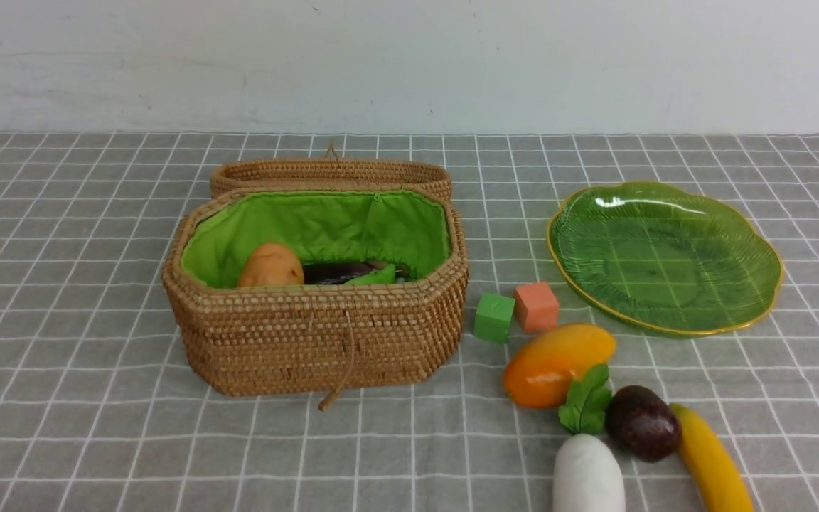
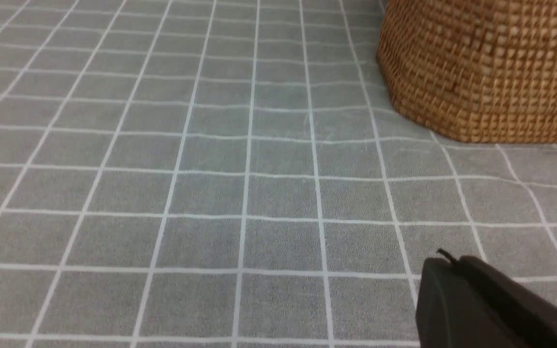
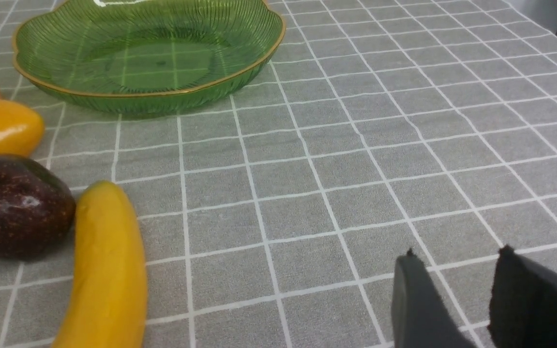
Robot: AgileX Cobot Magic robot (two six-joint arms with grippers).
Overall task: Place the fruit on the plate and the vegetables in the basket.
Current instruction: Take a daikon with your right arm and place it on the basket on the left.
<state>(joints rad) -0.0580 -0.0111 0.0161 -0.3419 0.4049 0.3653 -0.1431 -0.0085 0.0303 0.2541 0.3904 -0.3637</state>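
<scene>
The left hand [image 2: 445,258] is closed, its fingers pressed together on nothing, low over the tabletop [image 1: 97,427] near a corner of the basket [image 1: 317,334]. The right hand [image 3: 457,256] stands part open with a clear gap between its fingers, gripping nothing and touching nothing, over bare checked cloth. It is a little way from the banana [image 1: 712,462].

The basket sits open, its lid [image 1: 331,174] just behind it. Inside, against the green lining, lie the potato [image 1: 271,265], the eggplant [image 1: 338,272] and a bit of the gourd [image 1: 374,277].

The plate [image 1: 665,263] is off to the right. The fruit lies on the cloth in front of it: the mango [image 1: 559,363], the maroon fruit [image 1: 643,423] touching the banana, and the radish [image 1: 587,473] with its leaves against the mango. A green cube [image 1: 493,318] and an orange cube [image 1: 536,306] sit side by side between basket and plate.
</scene>
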